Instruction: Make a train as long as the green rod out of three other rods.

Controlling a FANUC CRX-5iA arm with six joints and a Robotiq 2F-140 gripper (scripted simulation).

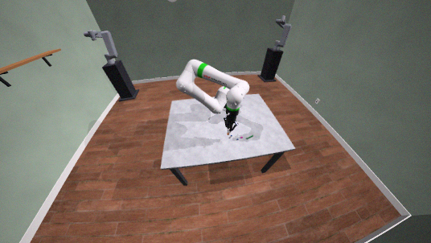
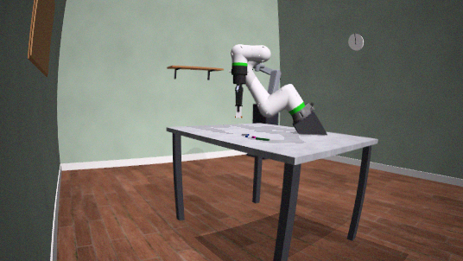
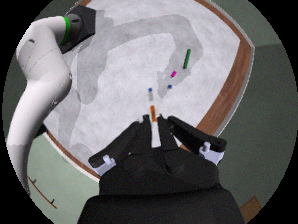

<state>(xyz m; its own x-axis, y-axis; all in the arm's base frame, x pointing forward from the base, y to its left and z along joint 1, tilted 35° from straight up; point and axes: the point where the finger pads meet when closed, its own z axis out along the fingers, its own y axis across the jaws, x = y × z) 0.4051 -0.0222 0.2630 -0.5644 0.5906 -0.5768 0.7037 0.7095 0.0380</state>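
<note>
My gripper [image 3: 153, 113] is shut on an orange rod [image 3: 153, 112] and holds it flat, well above the table. In the exterior view the gripper [image 2: 237, 113] hangs over the table's far left part, with the orange tip [image 2: 237, 116] at its fingers. On the table lie a green rod [image 3: 186, 58], a magenta rod [image 3: 173, 74] and two small blue rods [image 3: 150, 90] [image 3: 169, 87], in a loose row, apart from each other. In the top view the green rod [image 1: 249, 137] and the magenta rod [image 1: 241, 137] lie to the right of, and below, the gripper [image 1: 228, 129].
The rods lie near the table's middle. The arm's base [image 2: 308, 123] stands on the table's far side. Two black camera stands [image 1: 120, 80] [image 1: 271, 64] stand on the floor behind the table.
</note>
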